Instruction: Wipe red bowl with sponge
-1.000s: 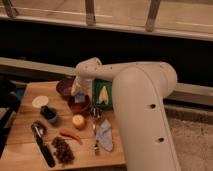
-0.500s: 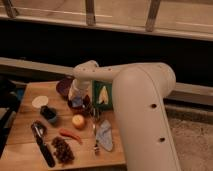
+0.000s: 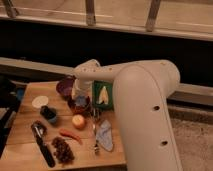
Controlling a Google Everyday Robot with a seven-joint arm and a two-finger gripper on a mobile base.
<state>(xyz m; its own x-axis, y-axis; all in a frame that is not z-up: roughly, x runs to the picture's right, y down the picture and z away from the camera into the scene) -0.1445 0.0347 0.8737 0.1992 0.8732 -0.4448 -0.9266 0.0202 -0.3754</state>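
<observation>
Gripper (image 3: 80, 98): closed, down inside red bowl (image 3: 80, 105) on bench (image 3: 25, 135); sponge hidden, presumably held. Wiping apparently under way, not finished.

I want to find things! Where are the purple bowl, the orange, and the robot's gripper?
purple bowl (image 3: 64, 86): camera view, on its left rim.
orange (image 3: 78, 121): camera view, on its middle.
gripper (image 3: 80, 101): camera view, low over the red bowl (image 3: 86, 106), on the tip where the jaws are shut.
</observation>
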